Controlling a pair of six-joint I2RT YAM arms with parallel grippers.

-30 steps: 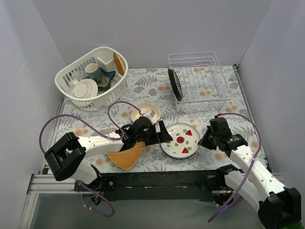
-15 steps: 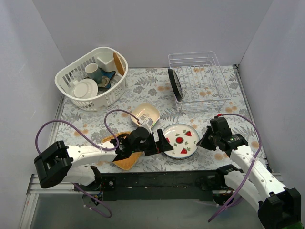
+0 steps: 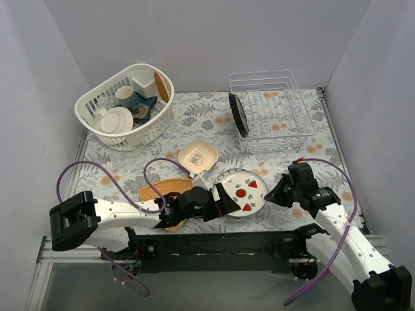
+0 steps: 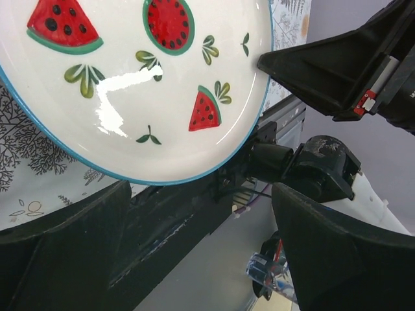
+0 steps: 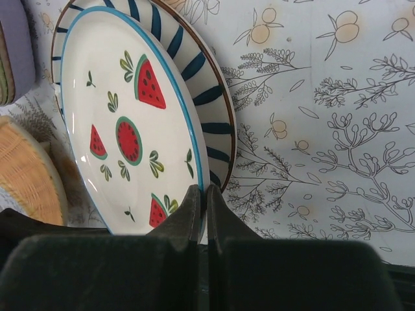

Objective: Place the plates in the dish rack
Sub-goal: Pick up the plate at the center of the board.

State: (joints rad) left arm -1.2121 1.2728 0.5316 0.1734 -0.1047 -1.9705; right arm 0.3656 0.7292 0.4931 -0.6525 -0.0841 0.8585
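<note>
The right claw (image 5: 201,192) is clenched, its two fingers pressed flat together with a thin plate rim between them. Their tips hold the rim of the watermelon plate (image 5: 123,136). This wrist view shows the plate slightly tilted, with its white face and red slices turned up. The blue stripes and brown rim belong to a second plate beneath it. From overhead some of the stripes show behind the top plate; there that plate is a white oval with red slices close to the near edge of the surface (image 3: 292,149), right of the middle.

The left claw (image 3: 222,197) is released, its fingers spread wide at the plate's opposite, left side. Its own wrist view is mostly the plate's face, with the blue rim dipping toward the gap between the two dark fingers. Whether the rim touches them I cannot tell. In that view the right claw is a black wedge meeting the rim at the upper right.

An orange woven tray (image 3: 161,192) lies partly under the left arm. A cream dish (image 3: 198,154) sits just behind the plate, toward the middle of the surface. Only the right wrist view catches a lilac-sided dish (image 5: 14,48) at its left border; from above I cannot pick it out.

The dish rack (image 3: 272,110) stands at the far right corner. A dark plate (image 3: 238,115) is upright on edge at its left end; slotted or leaning, I cannot tell. A white basket (image 3: 123,107) with cups fills the far left corner
</note>
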